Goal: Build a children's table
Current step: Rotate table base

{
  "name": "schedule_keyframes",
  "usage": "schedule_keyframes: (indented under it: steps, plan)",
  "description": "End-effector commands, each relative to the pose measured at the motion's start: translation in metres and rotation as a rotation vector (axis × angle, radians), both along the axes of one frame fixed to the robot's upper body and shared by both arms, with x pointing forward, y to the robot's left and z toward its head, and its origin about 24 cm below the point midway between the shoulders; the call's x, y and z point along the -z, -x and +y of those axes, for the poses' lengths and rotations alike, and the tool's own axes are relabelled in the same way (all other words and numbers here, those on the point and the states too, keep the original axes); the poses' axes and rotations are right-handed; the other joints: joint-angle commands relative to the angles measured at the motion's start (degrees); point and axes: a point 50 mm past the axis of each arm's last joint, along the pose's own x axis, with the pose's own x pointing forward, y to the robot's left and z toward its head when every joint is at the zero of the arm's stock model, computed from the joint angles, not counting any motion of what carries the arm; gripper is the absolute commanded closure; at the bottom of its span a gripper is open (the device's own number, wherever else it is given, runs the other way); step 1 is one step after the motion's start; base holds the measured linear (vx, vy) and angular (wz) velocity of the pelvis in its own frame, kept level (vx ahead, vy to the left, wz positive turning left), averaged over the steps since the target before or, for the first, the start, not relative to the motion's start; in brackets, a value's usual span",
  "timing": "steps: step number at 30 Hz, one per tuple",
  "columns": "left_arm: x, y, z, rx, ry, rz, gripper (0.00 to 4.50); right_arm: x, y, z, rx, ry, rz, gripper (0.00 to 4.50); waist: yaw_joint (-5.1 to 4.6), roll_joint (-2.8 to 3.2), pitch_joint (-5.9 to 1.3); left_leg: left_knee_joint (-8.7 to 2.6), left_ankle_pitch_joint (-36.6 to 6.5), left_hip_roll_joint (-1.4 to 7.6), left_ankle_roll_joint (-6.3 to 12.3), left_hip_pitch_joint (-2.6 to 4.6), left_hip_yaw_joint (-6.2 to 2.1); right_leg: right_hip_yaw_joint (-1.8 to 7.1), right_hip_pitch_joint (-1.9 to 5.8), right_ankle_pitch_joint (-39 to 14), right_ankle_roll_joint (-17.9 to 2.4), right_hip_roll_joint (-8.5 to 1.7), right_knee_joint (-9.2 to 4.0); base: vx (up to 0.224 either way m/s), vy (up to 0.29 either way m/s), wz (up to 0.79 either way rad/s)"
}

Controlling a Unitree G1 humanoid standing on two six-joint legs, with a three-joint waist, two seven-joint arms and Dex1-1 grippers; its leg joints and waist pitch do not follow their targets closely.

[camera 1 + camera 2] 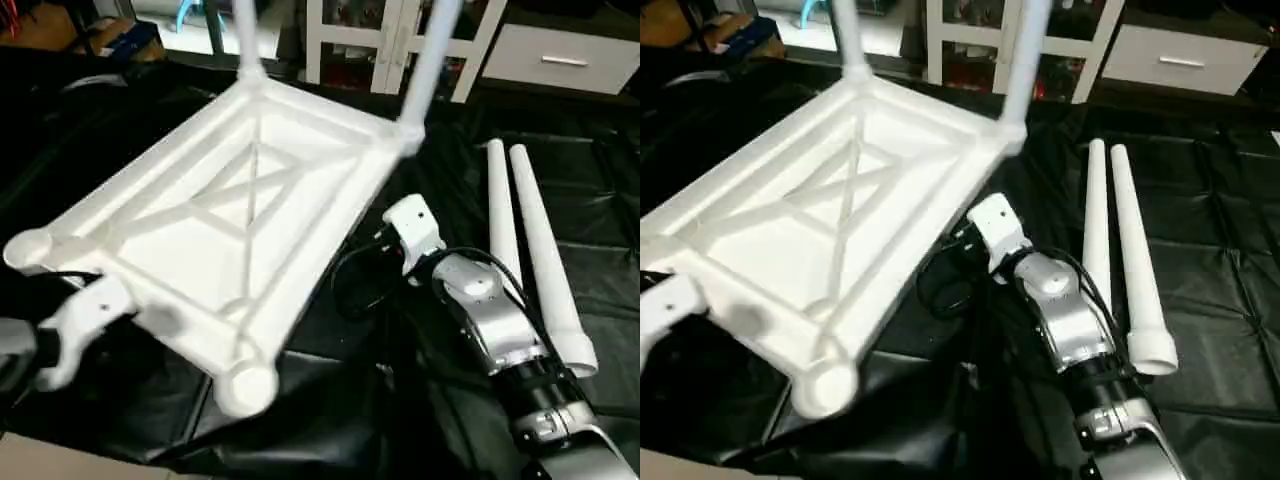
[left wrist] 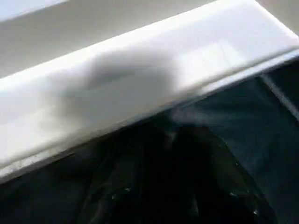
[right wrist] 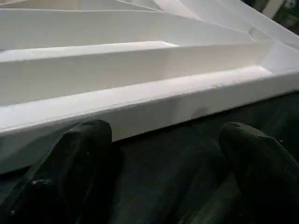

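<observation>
The children's table is a white tabletop point(image 1: 200, 215) lying underside up on the black cloth, its X ribs showing. Two white tube legs point(image 1: 432, 60) point(image 1: 245, 35) stand in its far corner sockets. The near socket point(image 1: 245, 385) and the left socket point(image 1: 30, 250) hold nothing. Two loose legs point(image 1: 545, 260) lie side by side on the right. My left gripper point(image 1: 150, 322) is at the near-left rim and shut beside it, the rim point(image 2: 140, 79) crossing close before its wrist camera. My right gripper point(image 3: 163, 140) is open at the right rim, its black fingers point(image 3: 84, 140) low beside the edge, apart from it.
The work table point(image 1: 600, 200) is draped in crinkled black cloth. A black cable point(image 1: 350, 285) loops beside my right wrist. White furniture with a drawer point(image 1: 560, 60) stands behind the table. A pale strip point(image 1: 60, 460) runs along the near-left edge.
</observation>
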Motion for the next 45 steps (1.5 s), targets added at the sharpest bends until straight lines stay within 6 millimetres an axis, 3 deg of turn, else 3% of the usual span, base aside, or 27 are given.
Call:
schedule_keyframes:
  steps: [1, 2, 3, 6, 12, 18, 21, 22, 25, 26, 28, 29, 30, 32, 33, 34, 35, 36, 37, 38, 39, 40, 41, 42, 43, 44, 45]
  plan:
    - [0.005, 0.001, -0.025, 0.074, 0.071, 0.009, 2.95, -0.007, -0.002, 0.016, -0.071, -0.030, -0.026, 0.16, -0.31, 0.91, -3.80, -4.86, -8.5, 2.11, 1.74, 1.52, -0.74, 1.79, 3.00, -6.8, -14.9, -1.77, -3.10, 0.000, 0.000, 0.00]
    - [0.006, 0.001, -0.029, 0.080, 0.082, 0.005, 2.95, -0.008, -0.002, 0.018, -0.083, -0.037, -0.024, 0.16, -0.33, 0.53, -3.80, -4.76, -8.3, 2.11, 2.09, 1.51, -0.63, 1.84, 2.98, -6.8, -14.8, -1.71, -3.15, 0.000, 0.000, 0.00]
    - [0.006, 0.001, -0.032, 0.082, 0.091, 0.002, 2.95, -0.008, -0.002, 0.020, -0.090, -0.040, -0.024, 0.16, -0.27, 0.71, -3.81, -4.80, -7.9, 2.10, 2.32, 1.34, -0.76, 1.77, 3.08, -6.9, -14.6, -1.72, -3.05, 0.000, 0.000, 0.00]
    - [0.003, 0.000, -0.048, 0.099, 0.154, -0.027, 2.95, -0.007, -0.001, 0.027, -0.129, -0.050, -0.025, 0.16, -0.45, 0.32, -3.90, -4.74, -7.3, 2.14, 2.87, 1.23, -0.75, 1.81, 3.13, -7.5, -14.2, -1.82, -3.05, 0.000, 0.000, 0.00]
    - [0.003, -0.002, -0.065, 0.121, 0.193, -0.054, 2.95, -0.005, 0.000, 0.033, -0.157, -0.067, -0.016, 0.16, -1.01, 0.28, -4.10, -4.58, -5.7, 2.05, 3.89, 0.90, -0.82, 1.66, 3.33, -4.9, -14.8, -1.72, -2.78, 0.000, 0.000, 0.00]
    - [0.003, -0.010, -0.084, 0.132, 0.239, -0.100, 2.95, -0.005, 0.002, 0.035, -0.175, -0.088, -0.030, 0.16, -1.19, 0.73, -3.98, -4.52, -5.8, 2.14, 4.01, 1.09, -0.74, 1.64, 3.22, -4.8, -15.3, -1.66, -2.93, 0.000, 0.000, 0.00]
    - [0.005, -0.013, -0.090, 0.137, 0.250, -0.110, 2.95, -0.007, 0.001, 0.032, -0.162, -0.094, -0.045, 0.16, -1.19, 0.53, -4.08, -4.44, -5.5, 2.06, 3.94, 1.10, -0.70, 1.61, 3.30, -3.8, -15.5, -1.54, -2.81, 0.000, 0.000, 0.00]
    - [0.006, -0.016, -0.096, 0.145, 0.259, -0.128, 2.95, -0.010, 0.001, 0.029, -0.154, -0.097, -0.061, 0.16, -1.15, 0.85, -4.09, -4.44, -5.6, 2.06, 3.94, 1.06, -0.75, 1.61, 3.36, -3.8, -15.5, -1.63, -2.81, 0.000, 0.000, 0.00]
    - [0.008, -0.021, -0.108, 0.161, 0.286, -0.156, 2.95, -0.014, 0.001, 0.024, -0.143, -0.100, -0.092, 0.16, -1.11, 0.81, -4.28, -4.31, -4.9, 2.05, 4.09, 1.11, -0.70, 1.56, 3.44, -2.2, -15.8, -1.52, -2.73, 0.000, 0.000, 0.00]
    - [0.008, -0.024, -0.117, 0.175, 0.307, -0.169, 2.95, -0.018, 0.003, 0.018, -0.131, -0.094, -0.109, 0.16, -1.09, 0.68, -4.34, -4.26, -4.5, 2.04, 4.36, 1.05, -0.71, 1.56, 3.56, -1.5, -16.0, -1.57, -2.63, 0.000, 0.000, 0.00]
    - [0.009, -0.026, -0.124, 0.193, 0.320, -0.182, 2.95, -0.021, 0.004, 0.012, -0.116, -0.099, -0.120, 0.16, -0.90, 1.17, -4.42, -4.16, -4.4, 2.04, 4.35, 1.29, -0.64, 1.55, 3.42, -0.6, -15.9, -1.41, -2.63, 0.000, 0.000, 0.00]
    - [0.009, -0.026, -0.125, 0.195, 0.322, -0.184, 2.95, -0.021, 0.004, 0.011, -0.114, -0.100, -0.121, 0.16, -0.80, 0.87, -4.43, -4.18, -4.2, 2.01, 4.48, 1.17, -0.64, 1.53, 3.60, -0.2, -15.8, -1.37, -2.70, 0.000, 0.000, 0.00]
    - [0.010, -0.030, -0.131, 0.199, 0.339, -0.193, 2.95, -0.026, 0.007, 0.003, -0.093, -0.103, -0.137, 0.16, -0.83, 0.96, -4.41, -4.26, -4.5, 1.96, 4.34, 1.01, -0.69, 1.51, 3.72, -0.4, -15.6, -1.36, -2.72, 0.000, 0.000, 0.00]
    - [0.011, -0.032, -0.134, 0.206, 0.327, -0.203, 2.95, -0.033, 0.009, -0.009, -0.050, -0.109, -0.156, 0.16, -0.80, 1.24, -4.47, -4.22, -5.0, 1.94, 4.04, 1.20, -0.68, 1.52, 3.75, 0.1, -15.5, -1.18, -2.81, 0.000, 0.000, 0.00]
    - [0.009, -0.033, -0.134, 0.211, 0.327, -0.215, 2.95, -0.041, 0.011, -0.019, 0.005, -0.145, -0.167, 0.16, -0.64, 1.77, -4.50, -4.20, -5.0, 1.89, 3.91, 1.18, -0.82, 1.48, 3.87, 0.2, -15.6, -1.25, -2.67, 0.000, 0.000, 0.00]
    - [0.009, -0.033, -0.134, 0.211, 0.327, -0.215, 2.95, -0.041, 0.011, -0.019, 0.005, -0.145, -0.167, 0.16, -0.73, 1.46, -4.46, -4.24, -5.2, 1.89, 4.06, 1.11, -0.71, 1.55, 3.97, 0.3, -15.4, -1.26, -2.85, 0.000, 0.000, 0.00]
    - [0.003, -0.032, -0.131, 0.210, 0.340, -0.231, 2.95, -0.048, 0.012, -0.027, 0.066, -0.169, -0.175, 0.16, -0.78, 1.59, -4.56, -4.21, -5.1, 1.94, 4.02, 1.09, -0.83, 1.48, 3.96, 0.2, -15.6, -1.39, -2.69, 0.000, 0.000, 0.00]
    - [-0.009, -0.032, -0.128, 0.200, 0.389, -0.251, 2.95, -0.058, 0.014, -0.041, 0.153, -0.207, -0.172, 0.16, -0.84, 2.28, -4.43, -4.26, -5.4, 1.87, 3.76, 0.95, -0.92, 1.50, 4.05, -0.5, -15.7, -1.41, -2.69, 0.000, 0.000, 0.00]
    - [-0.009, -0.032, -0.128, 0.200, 0.389, -0.251, 2.95, -0.058, 0.014, -0.041, 0.153, -0.207, -0.172, 0.16, -0.97, 1.88, -4.34, -4.34, -5.5, 1.84, 3.54, 0.99, -0.79, 1.53, 4.13, -0.7, -15.6, -1.30, -2.94, 0.000, 0.000, 0.00]
    - [-0.033, -0.031, -0.119, 0.192, 0.473, -0.291, 2.95, -0.070, 0.020, -0.066, 0.293, -0.241, -0.130, 0.16, -1.10, 1.73, -4.29, -4.30, -5.3, 1.68, 3.49, 0.91, -0.80, 1.49, 4.17, -0.7, -15.8, -1.16, -2.83, 0.000, 0.000, 0.00]
    - [-0.033, -0.031, -0.119, 0.192, 0.473, -0.291, 2.95, -0.070, 0.020, -0.066, 0.293, -0.241, -0.130, 0.16, -0.95, 1.79, -4.40, -4.24, -4.9, 1.65, 3.26, 1.04, -0.78, 1.55, 4.27, -0.4, -16.0, -1.15, -2.69, 0.000, 0.000, 0.00]
    - [-0.046, -0.032, -0.114, 0.184, 0.512, -0.319, 2.95, -0.076, 0.022, -0.078, 0.365, -0.246, -0.109, 0.16, -0.92, 1.86, -4.54, -4.23, -4.6, 1.73, 3.23, 1.12, -0.86, 1.47, 4.18, -0.2, -16.0, -1.17, -2.68, 0.000, 0.000, 0.00]
    - [-0.060, -0.038, -0.109, 0.140, 0.557, -0.375, 2.95, -0.084, 0.026, -0.092, 0.459, -0.193, -0.103, 0.16, -1.03, 3.97, -3.98, -4.24, -5.8, 1.42, 2.01, 1.36, -0.80, 1.20, 3.71, -1.3, -16.0, -0.69, -2.81, 0.000, 0.000, 0.00]
    - [-0.077, -0.048, -0.103, 0.062, 0.611, -0.453, 2.95, -0.094, 0.031, -0.108, 0.565, -0.122, -0.094, 0.16, -1.12, 3.04, -4.01, -4.13, -6.4, 1.20, 1.13, 1.56, -0.63, 1.15, 3.74, -1.3, -15.9, -0.21, -2.90, 0.000, 0.000, 0.00]
    - [-0.077, -0.048, -0.103, 0.062, 0.611, -0.453, 2.95, -0.094, 0.031, -0.108, 0.565, -0.122, -0.094, 0.16, -0.95, 3.39, -3.85, -4.12, -6.5, 1.06, 0.85, 1.51, -0.65, 1.21, 3.71, -1.6, -15.7, -0.21, -3.01, 0.000, 0.000, 0.00]
    - [-0.084, -0.057, -0.100, -0.011, 0.662, -0.485, 2.95, -0.098, 0.033, -0.114, 0.608, -0.103, -0.073, 0.16, -1.04, 2.96, -3.74, -4.08, -7.0, 0.88, 0.80, 1.06, -0.65, 1.40, 4.10, -3.4, -15.3, -0.51, -3.16, 0.000, 0.000, 0.00]
    - [-0.087, -0.060, -0.099, -0.042, 0.686, -0.501, 2.95, -0.100, 0.034, -0.117, 0.625, -0.103, -0.061, 0.16, -1.03, 3.27, -3.73, -4.05, -7.2, 0.79, 0.92, 0.86, -0.75, 1.43, 4.14, -6.0, -14.6, -0.81, -3.51, 0.000, 0.000, 0.00]
